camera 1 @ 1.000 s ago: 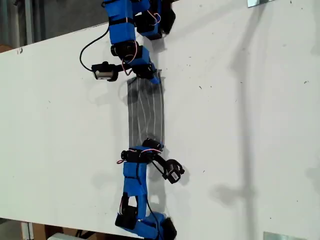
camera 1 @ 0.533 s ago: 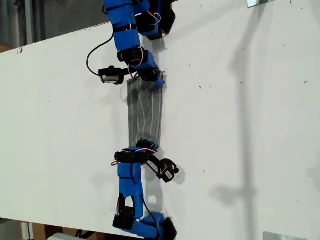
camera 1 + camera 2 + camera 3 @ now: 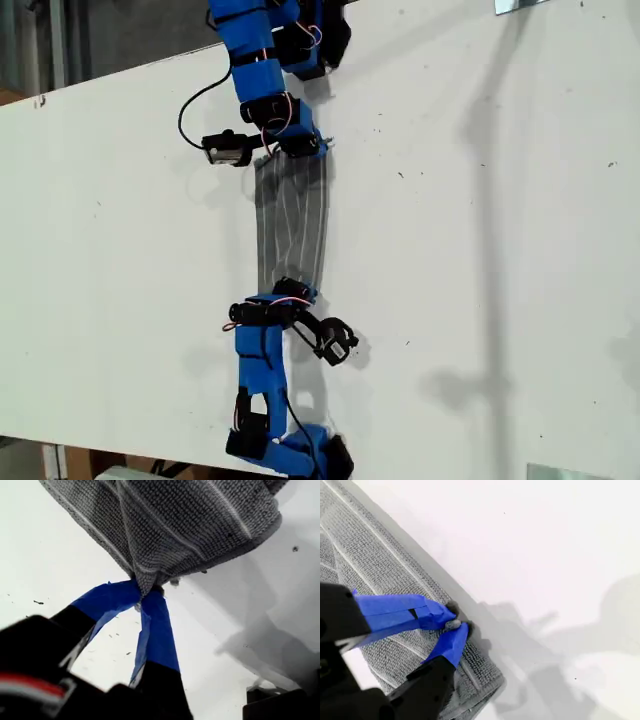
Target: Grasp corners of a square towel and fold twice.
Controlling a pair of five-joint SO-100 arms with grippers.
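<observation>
The towel [image 3: 291, 222] is seen stretched as a narrow grey striped band across the white worktop [image 3: 480, 250], held between the two blue arms in the exterior view. At one end of the towel, my first tool [image 3: 145, 596] is closed on a bunched corner [image 3: 148, 582], with the cloth hanging above the worktop there and a shadow cast beneath it. At the other end of the towel, my second tool [image 3: 454, 623] is pinched shut on the hemmed edge [image 3: 462, 611], where the cloth lies flat against the worktop. White stripes are seen running along the towel's length between the two tools.
</observation>
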